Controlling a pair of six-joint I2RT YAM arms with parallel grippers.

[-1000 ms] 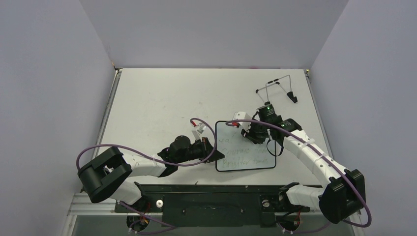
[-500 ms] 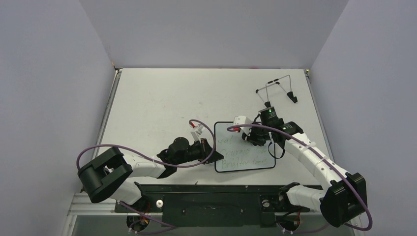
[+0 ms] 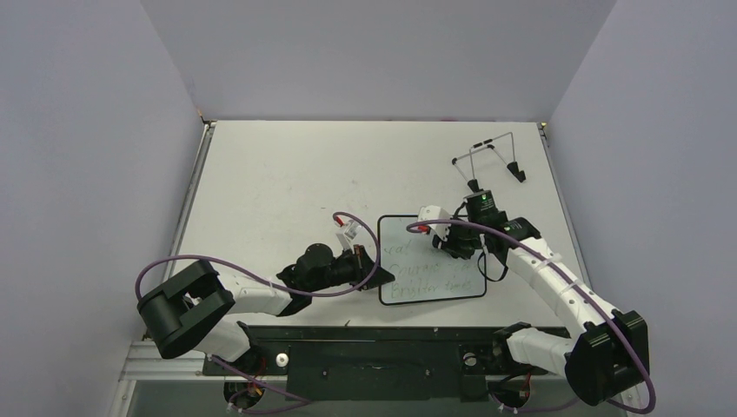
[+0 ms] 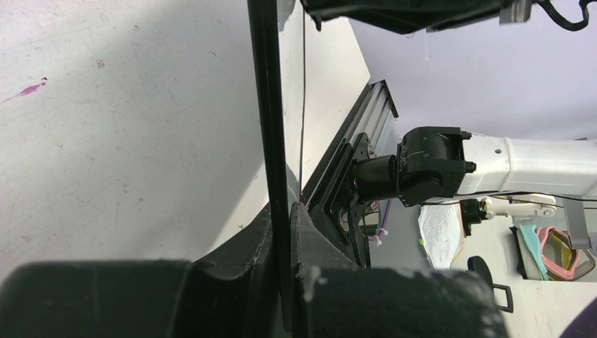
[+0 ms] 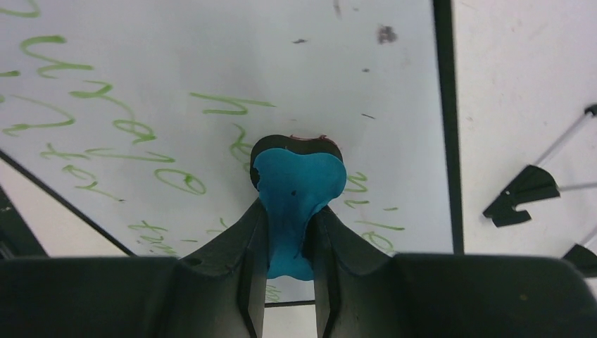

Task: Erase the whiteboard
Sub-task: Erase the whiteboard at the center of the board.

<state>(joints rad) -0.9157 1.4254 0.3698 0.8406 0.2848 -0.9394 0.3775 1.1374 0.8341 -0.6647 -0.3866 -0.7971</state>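
Observation:
The whiteboard (image 3: 428,280) is held up above the table with green handwriting across it. My left gripper (image 3: 379,276) is shut on its left rim; the left wrist view shows the black rim (image 4: 267,105) edge-on, pinched between the two fingers of that gripper (image 4: 283,211). My right gripper (image 3: 457,247) hovers over the board's upper right part, shut on a small blue eraser (image 5: 298,182). The eraser's dark pad rests against the whiteboard's face (image 5: 176,63), among green strokes.
A thin wire stand (image 3: 492,155) with black feet sits at the table's back right; one foot (image 5: 524,193) shows just right of the board. A black rail (image 3: 374,347) runs along the near edge. Grey walls enclose the table.
My right gripper has slid the eraser a little toward the near edge. The board and my left gripper have barely moved.

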